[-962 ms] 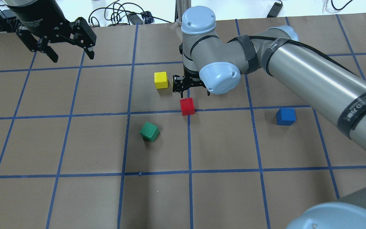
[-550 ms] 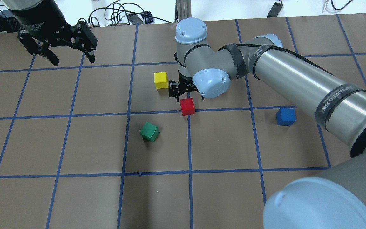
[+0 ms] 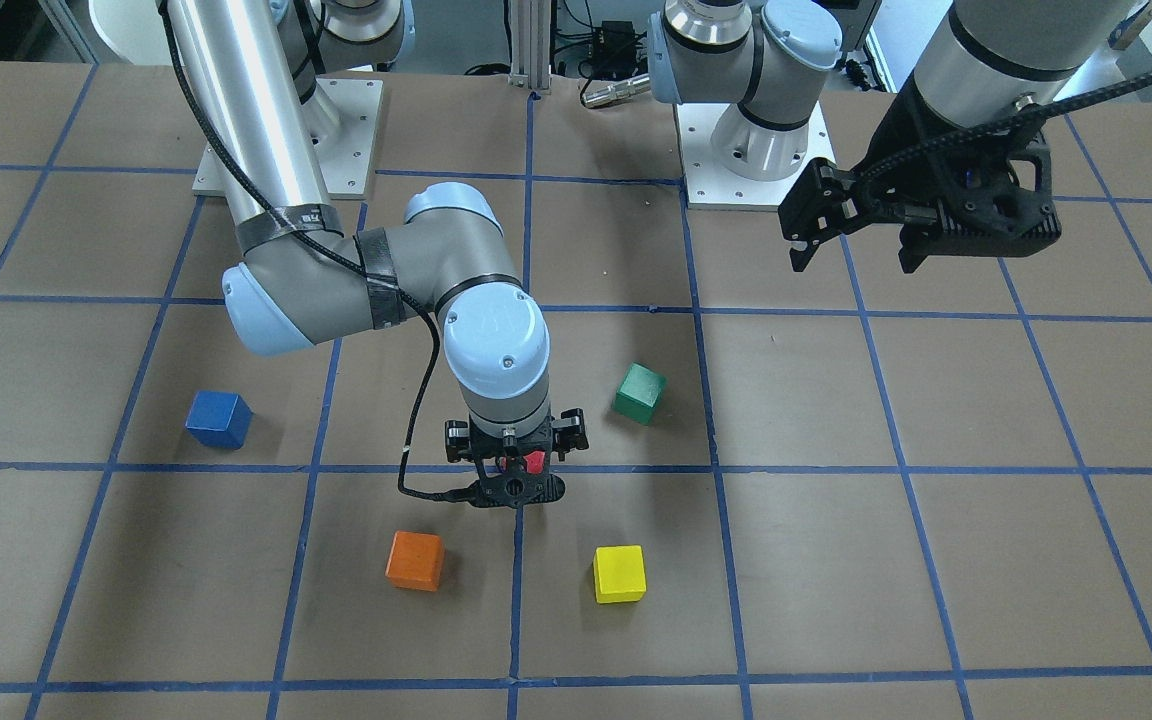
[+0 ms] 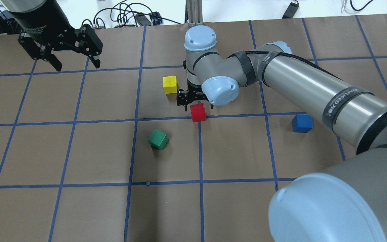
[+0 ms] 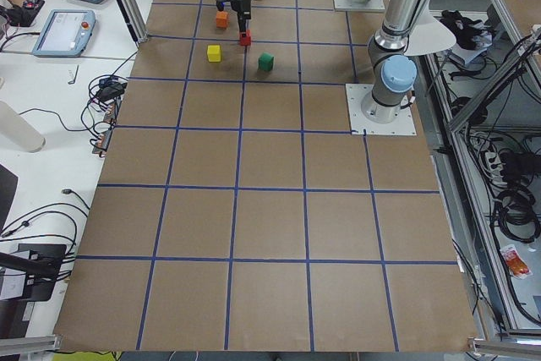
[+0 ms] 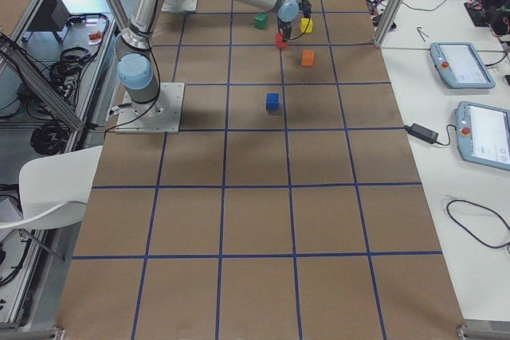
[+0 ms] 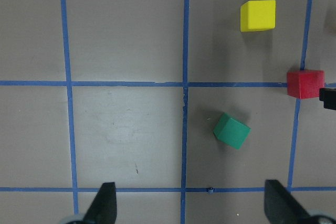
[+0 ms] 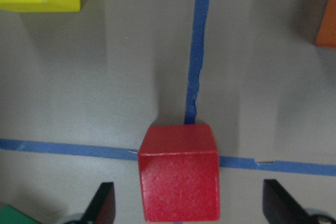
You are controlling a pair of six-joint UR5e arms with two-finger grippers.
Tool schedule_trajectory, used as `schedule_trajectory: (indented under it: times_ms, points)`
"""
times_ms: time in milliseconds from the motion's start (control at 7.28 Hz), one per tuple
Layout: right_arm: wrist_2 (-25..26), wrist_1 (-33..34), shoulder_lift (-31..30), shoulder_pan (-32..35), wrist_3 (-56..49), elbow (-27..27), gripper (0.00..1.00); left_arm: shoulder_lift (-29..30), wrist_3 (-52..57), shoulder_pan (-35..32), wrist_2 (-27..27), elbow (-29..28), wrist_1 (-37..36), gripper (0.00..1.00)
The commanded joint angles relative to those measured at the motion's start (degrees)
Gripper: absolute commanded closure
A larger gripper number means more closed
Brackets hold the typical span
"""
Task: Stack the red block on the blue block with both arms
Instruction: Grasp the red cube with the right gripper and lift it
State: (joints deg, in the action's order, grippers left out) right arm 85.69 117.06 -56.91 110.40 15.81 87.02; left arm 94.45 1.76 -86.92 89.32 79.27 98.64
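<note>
The brown counter point(image 4: 79, 208) is taped into squares with blue lines. The right arm point(image 4: 307, 90) reaches from the counter's right end to about its middle, wrist pointing straight down. It is by far the nearer arm to the work. The left claw point(image 4: 78, 65) hangs high over the left half of the counter, released and empty, well apart from every cube.

The right claw point(image 8: 191, 204) is spread wide and grasps nothing. In its wrist view, one finger shows on each side of the red block point(image 8: 178, 171) with bare counter between finger and cube, so nothing touches yet. The block sits slightly nearer the left-hand finger in that view. It is a cube with no long axis, and its faces lie nearly square to the closing line. How far down its sides the tips reach I cannot tell.

The red block rests on a crossing of tape lines. The blue block point(image 4: 302, 123) lies well apart, towards the right end. The yellow cube point(image 4: 170, 84) stands near the claw, towards the far edge.
</note>
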Motion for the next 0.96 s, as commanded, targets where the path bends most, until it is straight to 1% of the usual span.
schedule_trajectory:
  times_ms: [0,137,275,412,550,687,824]
  points:
    - [-0.2,0.7,0.8,0.4,0.0,0.0,0.00,-0.1,0.0,0.0,-0.1,0.0,-0.1,0.00]
    - [-0.2,0.8,0.9,0.5,0.0,0.1,0.00,-0.1,0.0,0.0,0.0,0.1,0.0,0.00]
    - [-0.2,0.8,0.9,0.5,0.0,0.0,0.15,0.0,0.0,0.1,0.0,0.2,-0.1,0.00]
    - [-0.2,0.8,1.0,0.5,-0.2,0.0,0.46,-0.1,0.0,0.0,0.0,0.2,0.1,0.00]
    - [-0.2,0.8,1.0,0.5,-0.6,0.0,0.74,-0.1,0.0,0.0,-0.1,0.4,-0.1,0.00]
    - [-0.2,0.6,0.9,0.5,-0.6,0.0,1.00,-0.1,0.0,0.0,0.0,0.5,-0.1,0.00]
    - [-0.2,0.5,0.7,0.4,-0.5,-0.1,1.00,-0.3,-0.1,-0.2,-0.1,0.7,0.1,0.00]
